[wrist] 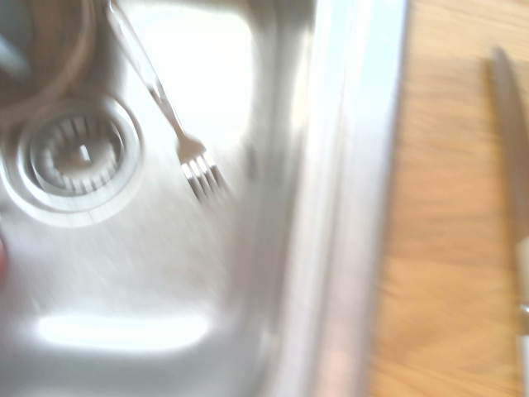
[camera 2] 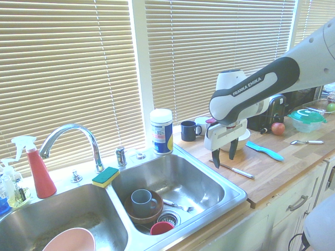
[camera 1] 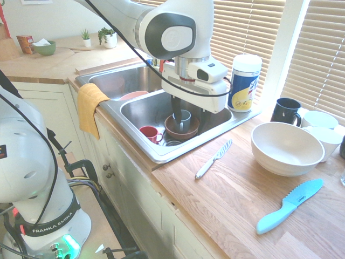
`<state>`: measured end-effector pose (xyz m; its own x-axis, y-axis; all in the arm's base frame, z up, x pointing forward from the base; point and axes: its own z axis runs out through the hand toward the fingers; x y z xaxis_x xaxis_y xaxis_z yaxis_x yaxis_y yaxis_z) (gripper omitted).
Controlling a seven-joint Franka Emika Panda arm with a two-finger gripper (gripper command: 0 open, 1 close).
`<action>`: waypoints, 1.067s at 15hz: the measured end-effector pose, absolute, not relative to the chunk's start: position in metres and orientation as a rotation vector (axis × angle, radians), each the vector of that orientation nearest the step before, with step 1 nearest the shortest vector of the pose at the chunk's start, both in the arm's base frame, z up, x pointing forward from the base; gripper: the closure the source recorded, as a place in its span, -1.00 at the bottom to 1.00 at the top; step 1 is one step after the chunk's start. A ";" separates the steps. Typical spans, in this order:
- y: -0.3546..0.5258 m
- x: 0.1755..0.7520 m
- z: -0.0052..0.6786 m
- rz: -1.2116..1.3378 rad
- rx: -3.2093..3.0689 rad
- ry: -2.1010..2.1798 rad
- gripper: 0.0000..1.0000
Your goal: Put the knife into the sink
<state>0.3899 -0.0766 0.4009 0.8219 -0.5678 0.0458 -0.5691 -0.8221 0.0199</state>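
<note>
From the side of the first exterior view, the nearest thing on the wooden counter (camera 1: 242, 208) is the blue knife (camera 1: 288, 207), which lies flat. A little farther lies the knife (camera 1: 213, 159), the silver one of the task. It is on the counter, outside the sink (camera 1: 157, 154), just beside its rim, and the white bowl (camera 1: 289, 149) is on its other side. The gripper (camera 2: 224, 159) hangs in the air near the sink's rim on the knife's side. Its two fingers are apart, with nothing between them.

In the same basin stands a red cup (camera 1: 150, 134), and near it a brown bowl (camera 1: 181, 129) has a blue-grey mug (camera 2: 143, 201) inside. A fork (wrist: 193, 157) lies on the bottom, by the drain (wrist: 78, 155). An orange towel (camera 1: 91, 109) hangs over the front edge of the sink unit. Behind the basin, a tub of wipes (camera 1: 245, 83) stands upright, and the dark mug (camera 1: 285, 111) is on the counter beyond the white bowl. The other basin contains a pink bowl (camera 2: 70, 242). Farthest, on the corner counter, are a green bowl (camera 1: 45, 49) and two small plants (camera 1: 107, 38).
</note>
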 end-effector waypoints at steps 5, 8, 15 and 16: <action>-0.119 0.363 0.382 0.051 2.988 -0.896 -1.00; -0.121 0.361 0.364 0.073 2.992 -0.886 -1.00; -0.132 0.371 0.331 0.082 2.980 -0.911 -1.00; -0.134 0.372 0.328 0.079 2.978 -0.915 -1.00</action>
